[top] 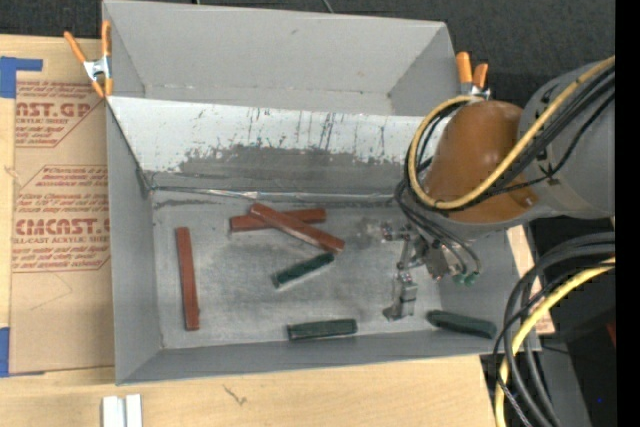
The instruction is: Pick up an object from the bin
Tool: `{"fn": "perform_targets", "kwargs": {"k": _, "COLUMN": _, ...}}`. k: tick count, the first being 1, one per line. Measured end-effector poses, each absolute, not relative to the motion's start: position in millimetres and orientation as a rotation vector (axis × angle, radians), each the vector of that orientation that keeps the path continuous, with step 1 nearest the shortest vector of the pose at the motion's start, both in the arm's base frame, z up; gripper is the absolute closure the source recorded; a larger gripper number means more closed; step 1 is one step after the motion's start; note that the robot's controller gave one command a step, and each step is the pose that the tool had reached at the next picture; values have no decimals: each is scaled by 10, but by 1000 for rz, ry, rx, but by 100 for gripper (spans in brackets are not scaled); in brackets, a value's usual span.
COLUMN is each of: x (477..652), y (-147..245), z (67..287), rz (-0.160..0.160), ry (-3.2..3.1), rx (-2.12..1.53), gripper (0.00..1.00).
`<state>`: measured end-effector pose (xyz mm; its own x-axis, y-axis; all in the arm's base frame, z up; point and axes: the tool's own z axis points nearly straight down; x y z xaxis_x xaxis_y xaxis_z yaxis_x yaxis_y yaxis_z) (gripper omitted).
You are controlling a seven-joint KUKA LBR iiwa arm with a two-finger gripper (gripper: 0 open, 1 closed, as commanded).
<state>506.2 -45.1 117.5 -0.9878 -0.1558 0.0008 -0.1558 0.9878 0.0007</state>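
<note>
Approach step: gripper (402,300) low in the bin (230,305), lower right.
Grip state cannot be told; next move probably calls for centring on the nearby dark green stick (460,322).

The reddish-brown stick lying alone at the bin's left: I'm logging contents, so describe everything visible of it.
The reddish-brown stick is a long, narrow, straight bar with squared ends, matte, perhaps wood or plastic. It lies flat on the floor of the grey bin, close beside the left wall and roughly along it. Nothing else touches it: the two other red sticks and the nearest dark green stick lie apart to its right, and the gripper is across the bin.
</note>
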Motion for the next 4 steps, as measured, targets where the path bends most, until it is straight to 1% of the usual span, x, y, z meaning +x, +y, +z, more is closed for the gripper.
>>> {"fn": "perform_targets", "kwargs": {"k": 1, "x": 5196, "y": -276, "z": 1064, "rz": -2, "ry": -3136, "rx": 211, "gripper": 0}}
{"fn": "perform_targets", "kwargs": {"k": 2, "x": 5277, "y": -117, "z": 890, "rz": -2, "ry": -3139, "rx": -138, "gripper": 0}}
{"fn": "perform_targets", "kwargs": {"k": 3, "x": 5330, "y": 311, "z": 824, "rz": 2, "ry": -3142, "rx": 15, "gripper": 0}}
{"fn": "perform_targets", "kwargs": {"k": 4, "x": 5674, "y": 795, "z": 753, "rz": -5, "ry": -3152, "rx": -231, "gripper": 100}}
